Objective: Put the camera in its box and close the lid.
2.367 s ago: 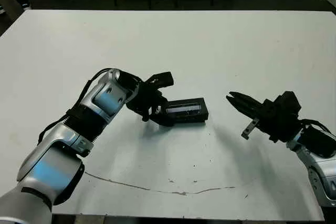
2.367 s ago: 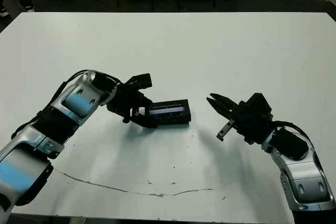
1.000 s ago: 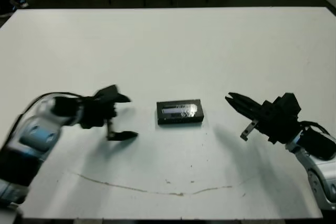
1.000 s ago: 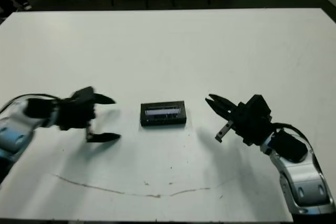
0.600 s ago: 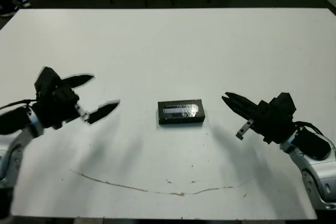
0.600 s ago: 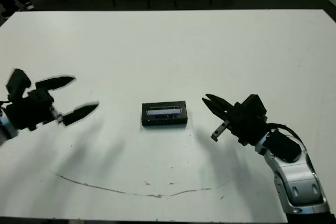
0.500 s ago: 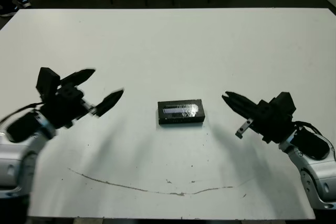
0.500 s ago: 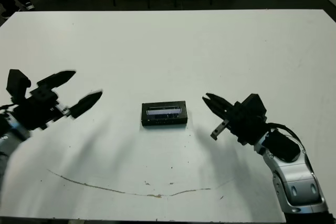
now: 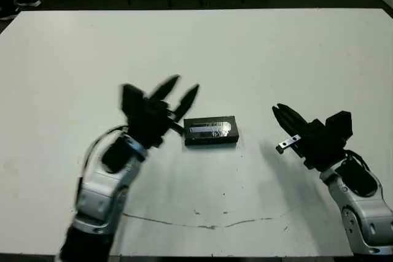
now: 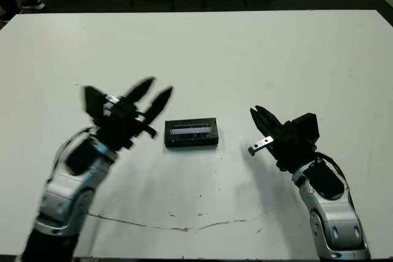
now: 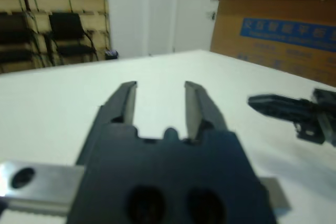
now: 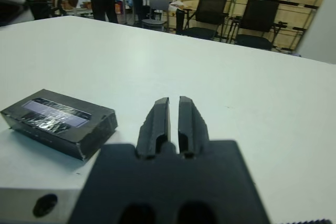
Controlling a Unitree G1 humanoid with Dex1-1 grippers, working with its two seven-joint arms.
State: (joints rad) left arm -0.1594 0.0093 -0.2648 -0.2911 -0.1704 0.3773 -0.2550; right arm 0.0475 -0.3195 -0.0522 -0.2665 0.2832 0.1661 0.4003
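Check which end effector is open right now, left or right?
The left end effector: its two fingers are spread, nothing between them, near the closed box. The right end effector has its fingers nearly together.

Both arms: silver-grey shells, black joints, black cable looping beside each forearm. Left gripper (image 9: 175,95) all black, two tapered pointed fingers (image 11: 122,104) with pale grey inner faces. Right gripper (image 10: 263,118) black too, blocky body behind the jaws (small silver tab sticks out below them). Wrist views: silver bracket with one round hole at each body's base.
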